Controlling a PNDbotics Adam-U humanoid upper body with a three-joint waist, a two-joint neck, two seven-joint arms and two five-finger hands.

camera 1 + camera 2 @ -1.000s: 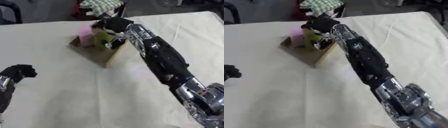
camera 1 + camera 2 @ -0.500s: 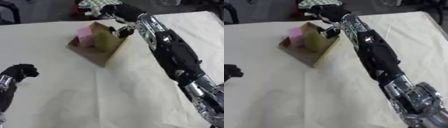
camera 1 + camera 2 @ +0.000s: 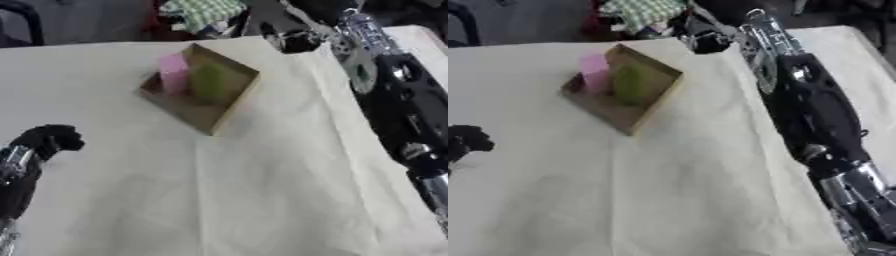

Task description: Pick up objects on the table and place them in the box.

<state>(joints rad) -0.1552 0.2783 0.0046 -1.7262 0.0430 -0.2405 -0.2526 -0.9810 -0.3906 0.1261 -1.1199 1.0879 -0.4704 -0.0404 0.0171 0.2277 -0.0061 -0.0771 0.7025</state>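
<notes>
A brown cardboard box (image 3: 220, 111) stands tilted on the cream tablecloth, left of centre at the back. Inside it a pink block (image 3: 172, 73) stands beside a green object (image 3: 208, 83). My right hand (image 3: 294, 41) hovers at the table's far edge, up and to the right of the box and apart from it; it is blurred and nothing shows in it. Its black and silver arm (image 3: 811, 107) runs down the right side. My left hand (image 3: 52, 138) hovers near the left edge with its fingers curled, holding nothing.
A green checked cloth (image 3: 206, 12) lies beyond the far edge behind the box. A dark chair frame (image 3: 26, 15) shows at the upper left. The tablecloth (image 3: 236, 190) stretches bare across the front and middle.
My right hand has lifted off the box and drawn back to the upper right. The green object stays in the box beside the pink block. The left hand has not moved.
</notes>
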